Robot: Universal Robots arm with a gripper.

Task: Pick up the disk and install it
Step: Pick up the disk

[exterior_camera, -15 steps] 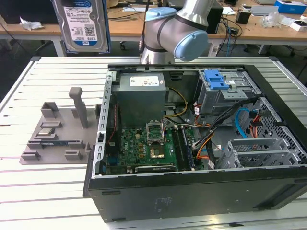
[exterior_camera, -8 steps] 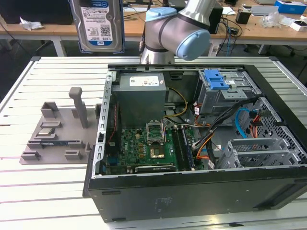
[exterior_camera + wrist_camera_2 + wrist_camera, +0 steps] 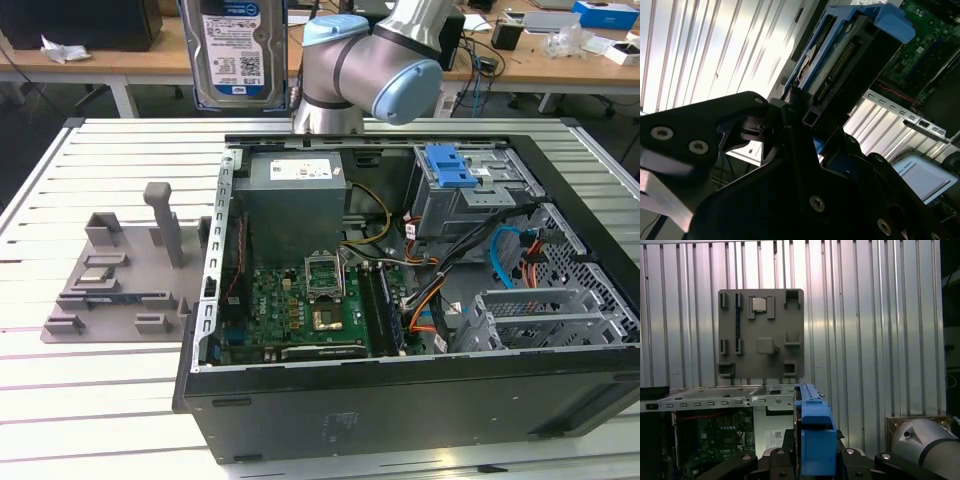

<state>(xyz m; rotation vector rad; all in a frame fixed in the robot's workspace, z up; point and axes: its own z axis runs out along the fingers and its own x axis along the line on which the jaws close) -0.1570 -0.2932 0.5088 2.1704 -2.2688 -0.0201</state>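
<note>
High above the slatted table (image 3: 110, 140) the gripper (image 3: 814, 456) clamps the upright disk (image 3: 232, 50), arm (image 3: 370, 65) bent.

One disk (image 3: 232, 50), one open computer case (image 3: 400, 400), one grey fixture plate (image 3: 105, 312) — perhaps one chip (image 3: 759, 304) on it

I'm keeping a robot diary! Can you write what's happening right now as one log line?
gripper: shut on disk | disk: up in the air | computer case: open, disk not installed

Silver disk (image 3: 237, 52) bears a blue-and-white barcode label (image 3: 232, 40).
</note>
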